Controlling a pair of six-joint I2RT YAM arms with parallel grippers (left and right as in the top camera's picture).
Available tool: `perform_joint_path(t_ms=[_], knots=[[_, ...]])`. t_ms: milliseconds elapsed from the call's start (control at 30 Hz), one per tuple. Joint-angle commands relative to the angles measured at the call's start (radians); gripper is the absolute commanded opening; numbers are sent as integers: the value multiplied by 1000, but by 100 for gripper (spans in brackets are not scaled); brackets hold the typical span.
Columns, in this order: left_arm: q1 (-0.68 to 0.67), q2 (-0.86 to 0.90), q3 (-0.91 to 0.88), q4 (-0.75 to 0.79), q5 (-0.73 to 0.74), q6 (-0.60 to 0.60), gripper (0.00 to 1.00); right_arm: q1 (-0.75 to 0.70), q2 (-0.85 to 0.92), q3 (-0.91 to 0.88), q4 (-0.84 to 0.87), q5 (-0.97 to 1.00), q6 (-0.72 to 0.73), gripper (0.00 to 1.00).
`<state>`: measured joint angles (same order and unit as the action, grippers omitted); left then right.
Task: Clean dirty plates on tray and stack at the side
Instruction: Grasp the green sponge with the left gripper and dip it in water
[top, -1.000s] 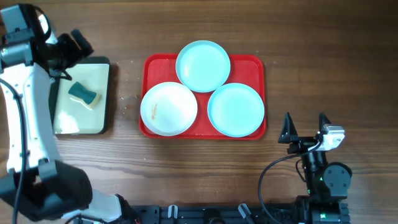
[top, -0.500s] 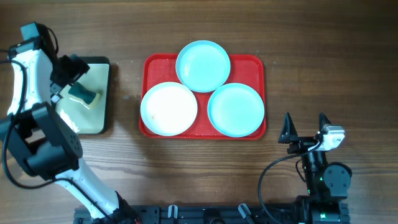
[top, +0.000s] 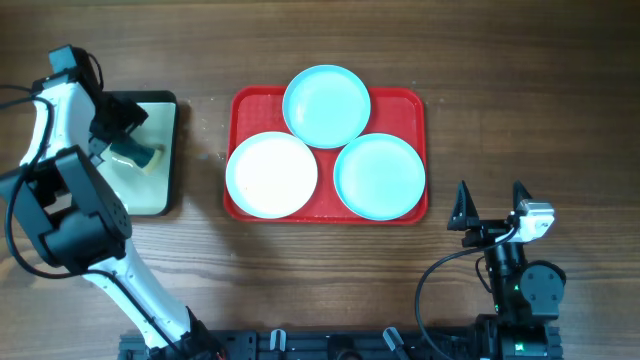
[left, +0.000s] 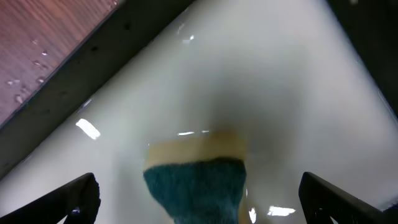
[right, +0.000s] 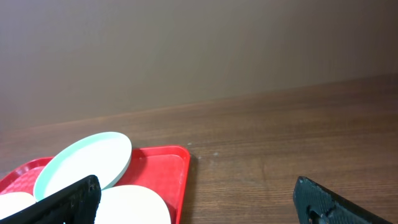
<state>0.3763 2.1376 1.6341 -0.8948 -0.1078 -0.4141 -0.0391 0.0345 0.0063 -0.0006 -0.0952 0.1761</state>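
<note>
Wooden table (top: 500, 100) bore red tray (top: 255, 105); three plates (top: 271, 175) sat on it, none moved in last second; your left gripper (top: 122, 140) had swung in and dropped over cream pan (top: 160, 190); fingers apart, straddling sponge (left: 196, 180), not clamped; your right gripper (top: 491, 190) stayed parked front-right, fingers apart; judgement: sponge pickup imminent, scrubbing and stacking not begun.

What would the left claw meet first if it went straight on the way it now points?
Most likely the sponge, lying straight ahead in the cream pan; how far is unclear.
</note>
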Motion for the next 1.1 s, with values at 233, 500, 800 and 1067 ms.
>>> perform_joint_path(t_ms=[233, 500, 800, 1067], knots=[[8, 12, -99, 66, -13, -17, 100, -2, -5, -1, 3, 14, 8, 100], [9, 23, -145, 158, -14, -18, 100, -1, -5, -1, 3, 13, 8, 100], [30, 35, -191, 220, -12, -21, 42, -1, -5, -1, 3, 14, 8, 100], [31, 34, -190, 186, 66, -20, 100, -1, -5, -1, 3, 13, 8, 100]])
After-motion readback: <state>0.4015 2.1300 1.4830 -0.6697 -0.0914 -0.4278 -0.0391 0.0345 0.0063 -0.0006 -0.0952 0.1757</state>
